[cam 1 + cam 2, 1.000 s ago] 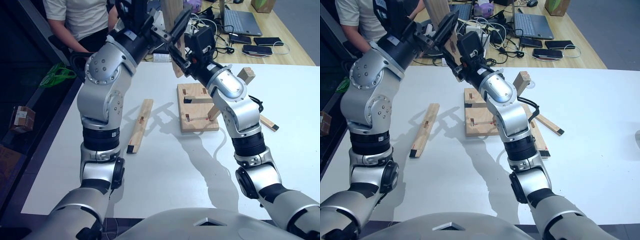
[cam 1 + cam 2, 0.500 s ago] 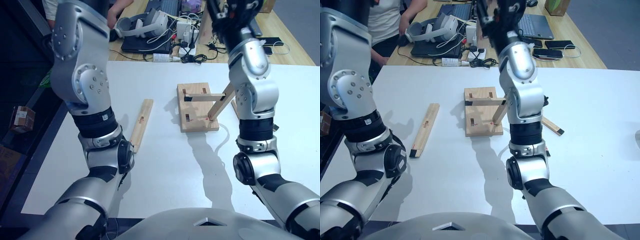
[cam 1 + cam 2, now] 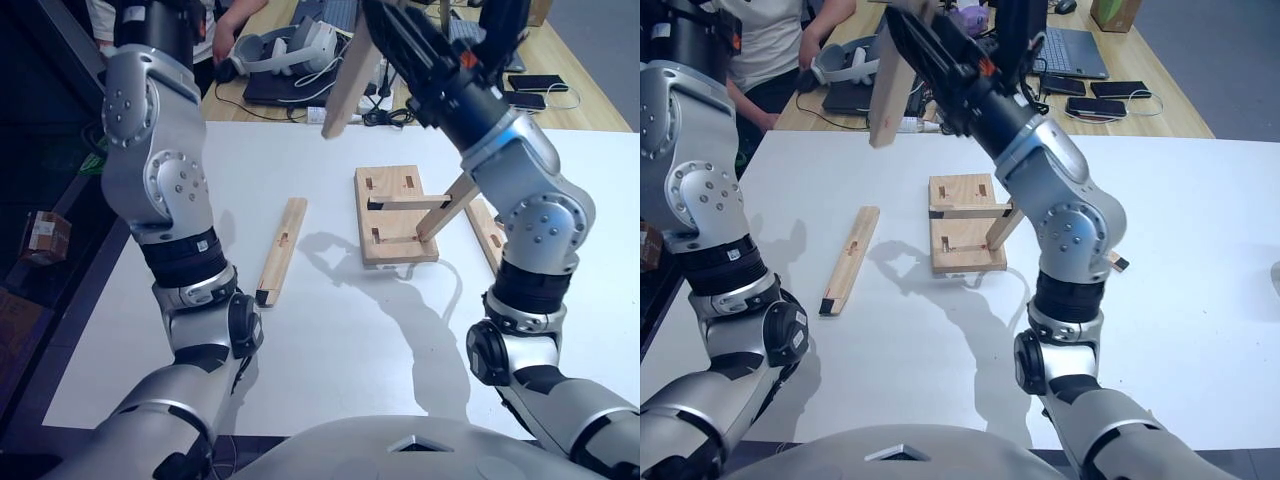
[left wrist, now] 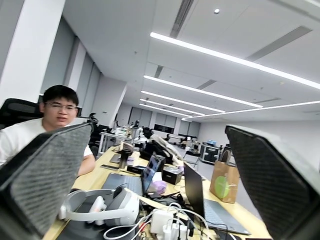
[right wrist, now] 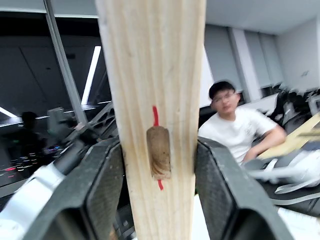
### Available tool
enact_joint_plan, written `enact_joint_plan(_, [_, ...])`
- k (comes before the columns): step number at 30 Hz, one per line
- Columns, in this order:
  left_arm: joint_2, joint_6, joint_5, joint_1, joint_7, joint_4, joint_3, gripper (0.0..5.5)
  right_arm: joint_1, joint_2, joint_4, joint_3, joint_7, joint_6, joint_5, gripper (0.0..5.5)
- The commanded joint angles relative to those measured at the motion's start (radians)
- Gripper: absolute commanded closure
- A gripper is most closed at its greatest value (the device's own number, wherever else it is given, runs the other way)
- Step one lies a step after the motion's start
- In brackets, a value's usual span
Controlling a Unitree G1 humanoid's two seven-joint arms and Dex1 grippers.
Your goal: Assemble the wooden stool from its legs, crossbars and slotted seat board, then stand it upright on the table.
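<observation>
Stool leg (image 3: 345,75) number one's clamped in the right gripper (image 5: 159,195), second leg (image 3: 281,248) lies 9 o'clock of the lone seat board (image 3: 400,250); left gripper (image 4: 150,190) gapes wide.

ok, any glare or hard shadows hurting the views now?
Left wrist view: bright ceiling strips, nothing washed out. Right wrist view: held leg evenly lit, a light reflected in dark glass behind. Left eye view: soft shadows on the white table, no glare.

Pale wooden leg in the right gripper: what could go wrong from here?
The right gripper clamps the pale wooden leg high above the white table; a slip could drop it onto the flat wooden seat board. Bringing it down, its long free end might knock the tilted leg and crossbar already standing in the board.
</observation>
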State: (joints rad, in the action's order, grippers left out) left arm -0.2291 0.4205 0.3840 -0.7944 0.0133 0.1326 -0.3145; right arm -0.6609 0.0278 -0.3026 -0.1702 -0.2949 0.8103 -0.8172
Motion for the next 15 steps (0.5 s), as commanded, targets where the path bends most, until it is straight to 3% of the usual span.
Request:
enact_joint_plan(1, [-0.009, 0.007, -0.015, 0.038, -0.011, -0.016, 0.001, 0.69, 0.104, 0.111, -0.055, -0.013, -0.044, 0.108, -0.083, 3.45])
enact_joint_plan(12, [0.008, 0.005, -0.020, 0.080, -0.025, -0.021, 0.001, 0.69, 0.285, 0.556, -0.232, 0.018, -0.460, 0.237, -0.229, 3.45])
enact_joint_plan(15, [0.013, 0.008, -0.023, 0.105, -0.034, -0.013, 0.000, 0.69, 0.227, 0.544, -0.156, -0.110, -0.416, 0.218, -0.390, 3.45])
